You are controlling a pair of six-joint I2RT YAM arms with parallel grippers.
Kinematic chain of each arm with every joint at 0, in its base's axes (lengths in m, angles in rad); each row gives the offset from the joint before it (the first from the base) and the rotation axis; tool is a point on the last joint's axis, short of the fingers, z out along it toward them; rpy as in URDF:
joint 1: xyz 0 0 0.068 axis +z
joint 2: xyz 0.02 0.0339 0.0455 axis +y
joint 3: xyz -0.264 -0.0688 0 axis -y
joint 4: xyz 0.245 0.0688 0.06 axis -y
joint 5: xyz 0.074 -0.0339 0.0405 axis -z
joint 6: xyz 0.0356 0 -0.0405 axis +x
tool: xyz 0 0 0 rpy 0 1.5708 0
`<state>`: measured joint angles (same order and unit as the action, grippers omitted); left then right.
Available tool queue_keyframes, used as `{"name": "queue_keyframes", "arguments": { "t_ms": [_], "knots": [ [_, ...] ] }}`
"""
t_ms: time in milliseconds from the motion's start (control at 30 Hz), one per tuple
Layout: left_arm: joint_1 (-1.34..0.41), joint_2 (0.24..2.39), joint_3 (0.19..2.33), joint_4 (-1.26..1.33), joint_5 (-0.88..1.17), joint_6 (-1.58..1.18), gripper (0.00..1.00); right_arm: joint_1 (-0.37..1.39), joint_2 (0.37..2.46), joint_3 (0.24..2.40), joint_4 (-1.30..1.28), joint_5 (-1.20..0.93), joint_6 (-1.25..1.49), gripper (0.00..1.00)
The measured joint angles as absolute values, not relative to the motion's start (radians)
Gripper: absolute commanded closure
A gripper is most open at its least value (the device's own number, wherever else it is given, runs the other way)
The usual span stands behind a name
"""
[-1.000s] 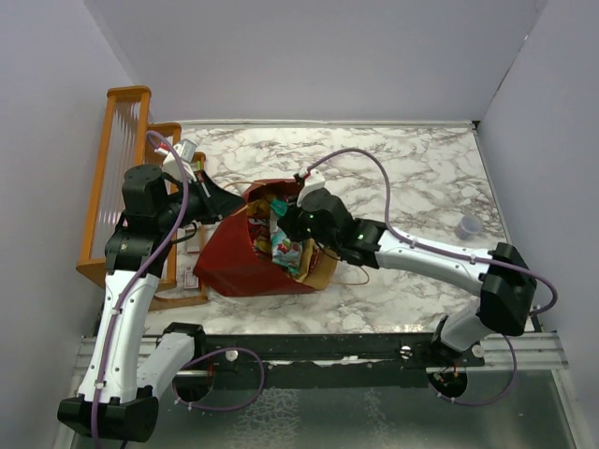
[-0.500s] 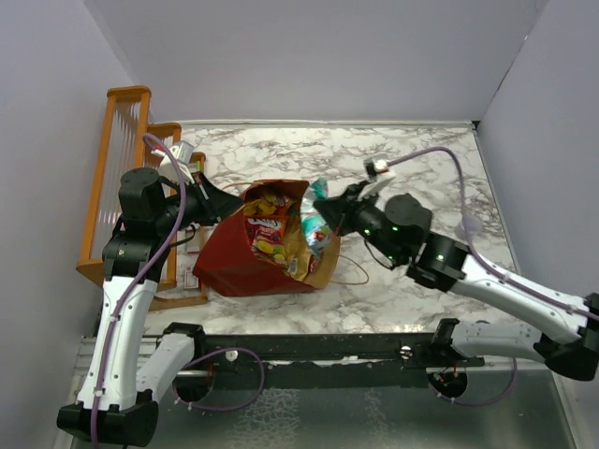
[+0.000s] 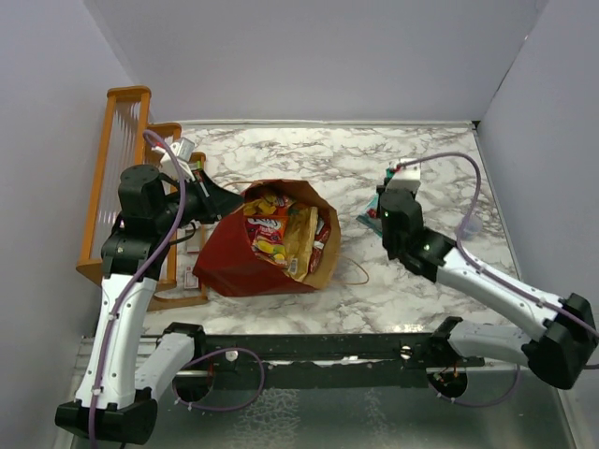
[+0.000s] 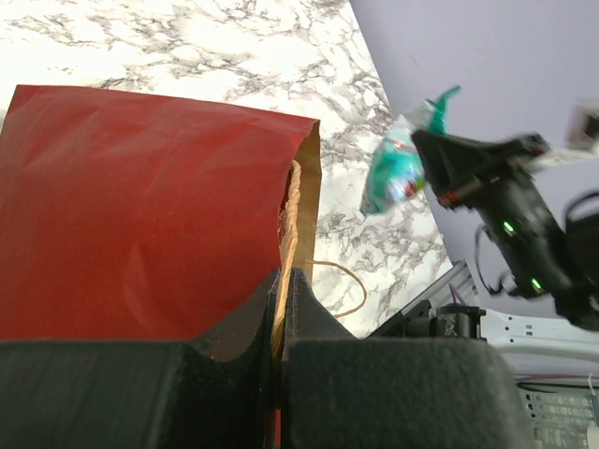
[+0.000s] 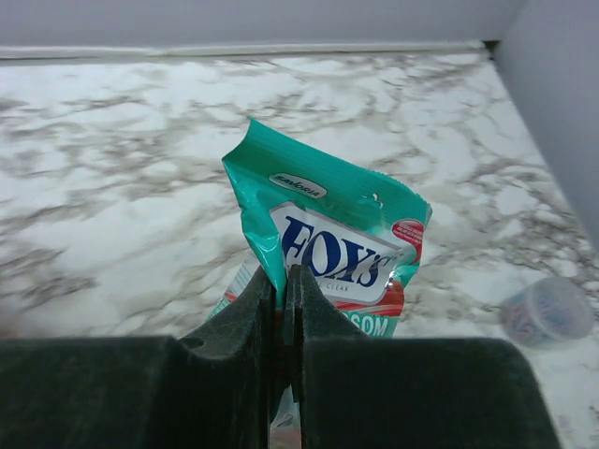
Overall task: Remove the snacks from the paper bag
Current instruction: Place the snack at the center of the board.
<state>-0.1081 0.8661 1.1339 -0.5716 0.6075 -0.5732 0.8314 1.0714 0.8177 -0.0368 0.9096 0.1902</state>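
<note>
Two-arm gripping, pinching teal-white pouch (image 5: 328, 243) in closed right fingers (image 5: 298, 285) over the table (image 5: 112, 187), clamping paper bag (image 4: 140, 206) rim between narrow left fingers (image 4: 298, 290).

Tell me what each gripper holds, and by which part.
The left gripper pinches the paper bag by its mouth rim. The right gripper pinches the teal-white pouch by the edge nearest its camera.
</note>
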Motion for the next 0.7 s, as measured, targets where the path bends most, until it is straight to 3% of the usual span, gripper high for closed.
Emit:
{"name": "queue_keyframes", "arguments": {
  "t_ms": [233,533,700],
  "knots": [
    [-0.168,0.863,1.139,-0.574,0.608,-0.546,1.00,0.444,1.474,1.027,-0.040,0.788,0.168,0.99],
    [-0.236,0.847,1.201,-0.648,0.574,-0.468,1.00,0.274,1.940,1.371,-0.115,0.724,0.102,0.94],
    [-0.238,0.837,1.202,-0.678,0.563,-0.463,1.00,0.266,2.091,1.535,-0.130,0.686,0.047,0.42]
  ]
}}
